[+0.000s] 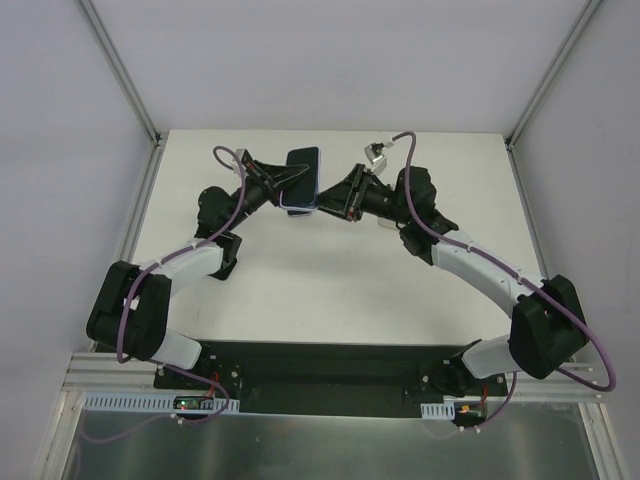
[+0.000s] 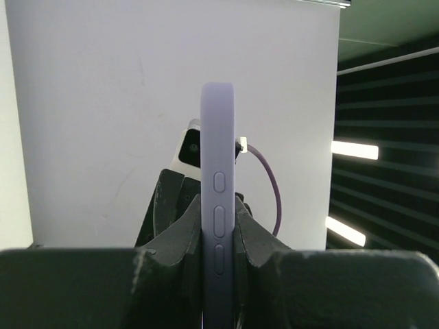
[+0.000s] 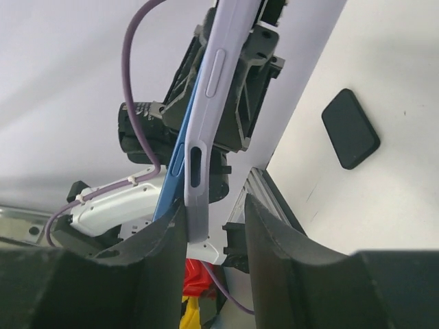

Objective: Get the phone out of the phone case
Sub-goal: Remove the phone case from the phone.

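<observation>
Left gripper (image 2: 218, 221) is pinching the lavender phone case (image 2: 218, 130) edge-on, fingers (image 2: 175, 240) pressing on both faces, side buttons facing the wrist cam. Right gripper (image 3: 214, 221) is sitting with jaws spread: the case's lower end is lying right at one finger (image 3: 161, 247), with a clear gap to the other. Blue phone (image 3: 174, 179) is showing along the case's edge, its lower part peeling out of the shell. Both are being held between the two arms over the far middle of the table (image 1: 330, 280). A dark rounded pad (image 3: 350, 128) is lying flat on the table beyond.
</observation>
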Controlling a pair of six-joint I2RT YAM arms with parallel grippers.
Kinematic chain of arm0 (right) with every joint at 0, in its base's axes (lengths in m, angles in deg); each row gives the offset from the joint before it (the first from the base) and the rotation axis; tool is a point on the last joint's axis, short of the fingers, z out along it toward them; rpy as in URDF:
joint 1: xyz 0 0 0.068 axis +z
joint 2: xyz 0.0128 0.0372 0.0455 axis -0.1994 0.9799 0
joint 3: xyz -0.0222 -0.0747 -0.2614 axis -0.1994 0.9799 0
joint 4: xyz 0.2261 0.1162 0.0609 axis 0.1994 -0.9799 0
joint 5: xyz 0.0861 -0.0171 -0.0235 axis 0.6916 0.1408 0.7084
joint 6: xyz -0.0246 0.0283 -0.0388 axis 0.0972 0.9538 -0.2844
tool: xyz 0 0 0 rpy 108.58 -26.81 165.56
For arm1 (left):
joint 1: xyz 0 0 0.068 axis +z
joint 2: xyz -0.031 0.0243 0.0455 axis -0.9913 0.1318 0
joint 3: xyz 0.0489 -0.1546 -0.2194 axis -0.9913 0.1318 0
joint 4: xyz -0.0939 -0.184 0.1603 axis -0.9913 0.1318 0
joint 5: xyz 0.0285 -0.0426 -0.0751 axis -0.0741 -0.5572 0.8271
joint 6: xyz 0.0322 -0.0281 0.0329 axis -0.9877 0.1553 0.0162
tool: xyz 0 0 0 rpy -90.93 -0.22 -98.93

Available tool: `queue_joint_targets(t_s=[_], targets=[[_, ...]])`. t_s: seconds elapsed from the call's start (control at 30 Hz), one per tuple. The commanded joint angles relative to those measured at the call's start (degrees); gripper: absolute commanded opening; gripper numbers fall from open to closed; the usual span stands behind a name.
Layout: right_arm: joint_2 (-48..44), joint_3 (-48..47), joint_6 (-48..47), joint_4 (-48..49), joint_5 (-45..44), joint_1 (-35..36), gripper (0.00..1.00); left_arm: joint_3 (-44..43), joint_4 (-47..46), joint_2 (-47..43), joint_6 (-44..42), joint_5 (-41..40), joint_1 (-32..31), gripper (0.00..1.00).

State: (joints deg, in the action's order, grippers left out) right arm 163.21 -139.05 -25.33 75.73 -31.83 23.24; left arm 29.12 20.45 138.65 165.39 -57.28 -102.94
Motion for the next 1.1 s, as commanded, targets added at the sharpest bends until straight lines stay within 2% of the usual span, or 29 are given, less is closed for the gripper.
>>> queue_joint_targets(t_s=[0.0,0.07,0.23,0.33,0.5,0.67,0.77,0.8,0.87,1.07], targets=[[3.8,-2.8,1.5,-8.2,-16.7,-0.3,0.35,-2.3,-15.2,-1.8,-3.0,13.3,-5.2,0.00],[4.2,-2.4,2.5,-9.6,-19.0,-0.1,0.33,-2.0,-14.3,-2.7,-5.8,13.7,-5.3,0.00],[5.2,-2.5,4.7,-9.5,-23.9,0.6,0.34,-0.4,-6.2,-6.1,-15.7,13.8,-6.1,0.00],[7.1,-4.0,5.7,-5.7,-24.9,0.9,0.34,0.8,-9.3,-4.5,-14.3,13.6,-7.1,0.00],[8.5,-7.6,3.9,-6.4,-28.3,0.9,0.34,2.0,-12.7,-1.9,-12.7,12.9,-8.8,0.00],[11.4,-12.3,2.9,-6.0,-27.1,1.6,0.34,2.2,-14.9,0.2,-12.2,12.4,-10.7,0.00],[12.7,-14.0,1.8,-3.9,-24.1,2.1,0.27,2.3,-17.8,2.5,-10.0,12.2,-10.9,0.00],[12.6,-13.6,1.5,-3.3,-23.7,2.2,0.15,2.3,-19.2,3.4,-9.7,12.3,-10.9,0.00],[11.3,-11.5,1.0,-2.2,-23.3,2.1,0.01,2.3,-19.3,4.1,-9.8,12.6,-10.9,0.00],[5.0,-7.3,-4.8,-8.1,-25.1,2.0,0.01,1.0,-16.9,6.1,-11.7,15.3,-10.8,0.00]])
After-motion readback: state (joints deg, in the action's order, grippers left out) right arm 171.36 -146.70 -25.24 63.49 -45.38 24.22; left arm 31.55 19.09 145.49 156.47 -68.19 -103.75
